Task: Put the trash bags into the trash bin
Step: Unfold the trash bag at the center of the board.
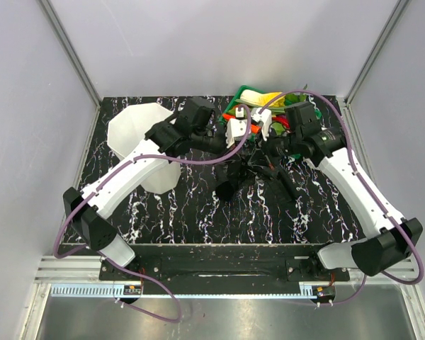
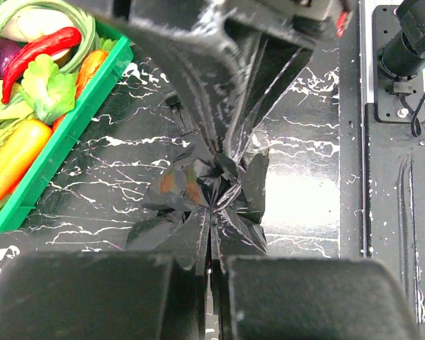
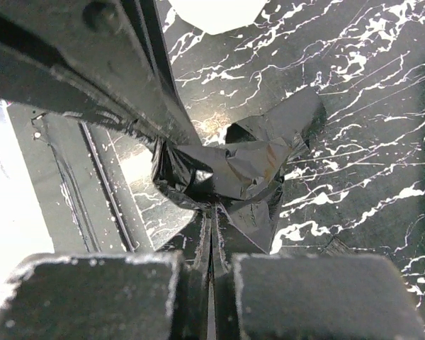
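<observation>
The left hand [image 2: 211,265] is shut tight. Its two dark fingers [image 2: 92,297] press together, and a thin fold of the trash bag [image 2: 212,191] is pinched between them. The bag is black and shiny, all crinkled up into a bunch just past the fingertips. To that bunch the long, dark fingers of the other hand reach down from the top of the left wrist view.

The right hand [image 3: 212,262] is shut too. Its fingers also pinch the black bag between them. So both hands hold the same bag, one at each side, and the bag is stretched between them.

Seen from above, the two hands meet over the middle of the counter [image 1: 198,212], which is black with white streaks. The bag is a dark lump there. I cannot tell if it touches the counter.

The trash bin [image 1: 138,134] stands on the left side of the counter, toward the back. It is tall and milky white, with many flat sides. The left arm reaches across in front of it. The bag is not in the bin; it is off to the bin's right.

A green tray [image 2: 64,142] sits at the back, just beyond the hands. It holds vegetables, such as a red pepper [image 2: 39,49] and a leafy green piece [image 2: 48,88].
</observation>
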### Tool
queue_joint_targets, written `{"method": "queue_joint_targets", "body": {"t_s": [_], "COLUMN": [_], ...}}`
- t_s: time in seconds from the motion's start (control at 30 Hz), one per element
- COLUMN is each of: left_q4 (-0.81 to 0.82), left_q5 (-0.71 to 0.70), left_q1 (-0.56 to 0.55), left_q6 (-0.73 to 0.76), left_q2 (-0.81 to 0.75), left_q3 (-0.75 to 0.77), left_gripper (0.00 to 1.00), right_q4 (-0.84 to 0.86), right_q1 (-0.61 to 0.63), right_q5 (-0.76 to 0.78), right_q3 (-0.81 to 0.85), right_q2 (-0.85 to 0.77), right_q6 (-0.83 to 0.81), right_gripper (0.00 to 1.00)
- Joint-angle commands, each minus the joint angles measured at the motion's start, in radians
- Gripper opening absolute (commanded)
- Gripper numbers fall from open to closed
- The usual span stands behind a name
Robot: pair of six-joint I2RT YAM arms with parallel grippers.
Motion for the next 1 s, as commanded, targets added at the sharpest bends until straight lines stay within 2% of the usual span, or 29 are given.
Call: {"method": "queue_joint_targets", "body": {"t_s": [0.0,0.27,0.37,0.57,0.6,0.77,0.97], "left_q4": [0.033,0.033,0.033,-0.007,-0.013,-0.064,-0.102], "left_q5": [-0.014,-0.07,-0.132,-0.225,-0.235,-0.233,-0.175], "left_q1": [-0.019,-0.048,-0.051,-0.051,-0.051,-0.051,-0.052], "left_q6": [0.042,0.062,0.068,0.149,0.172,0.272,0.368], "left_q2": [-0.019,-0.006,-0.01,-0.027,-0.027,-0.036,-0.039], "left_q3": [0.018,0.009,0.004,-0.019,-0.025,-0.027,-0.019], "left_gripper": [0.0,0.0,0.0,0.0,0.0,0.0,0.0], "right_q4": [0.008,0.017,0.016,-0.038,-0.055,-0.073,-0.037], "right_q1": [-0.004,-0.006,-0.004,-0.006,-0.004,-0.004,-0.004], "right_q5": [-0.068,-0.09,-0.073,-0.03,-0.028,-0.044,-0.045], "right_q3": [0.056,0.056,0.036,0.04,0.048,0.066,0.08], "right_q2": [0.026,0.026,0.011,-0.041,-0.046,-0.058,-0.025], "right_q6": [0.015,0.025,0.018,-0.024,-0.035,-0.052,-0.014], "right_gripper": [0.01,0.05,0.16,0.48,0.49,0.48,0.36]}}
